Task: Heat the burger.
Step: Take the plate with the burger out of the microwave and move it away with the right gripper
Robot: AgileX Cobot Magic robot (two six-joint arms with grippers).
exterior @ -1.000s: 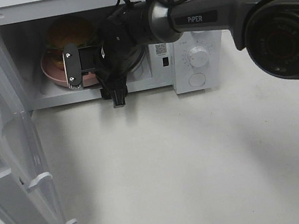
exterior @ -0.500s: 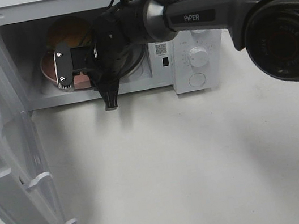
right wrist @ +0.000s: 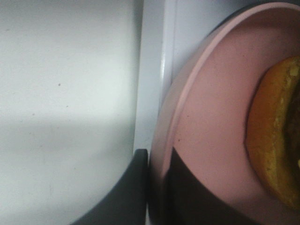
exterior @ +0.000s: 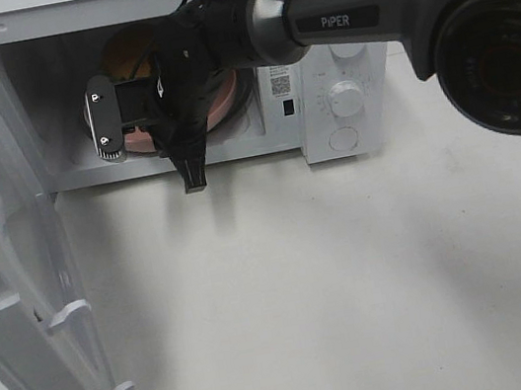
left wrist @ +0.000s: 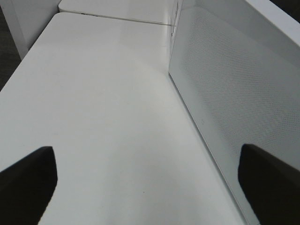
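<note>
Inside 1 microwave (exterior: pixel 319 65): 1 burger (right wrist: pixel 276 140), 1 pink plate (right wrist: pixel 206 126).

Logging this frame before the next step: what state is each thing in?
Microwave door: swung wide open.
Burger: on the pink plate, inside the microwave.
Pink plate: rim pinched by the right gripper.
Right gripper: shut on the plate rim.
Left gripper: open, holding nothing.

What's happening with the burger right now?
Right end effector shut on the pink plate rim. Left end effector open, empty, beside the microwave door. Burger on the plate, inside the microwave. Door open, nothing blocking.
</note>
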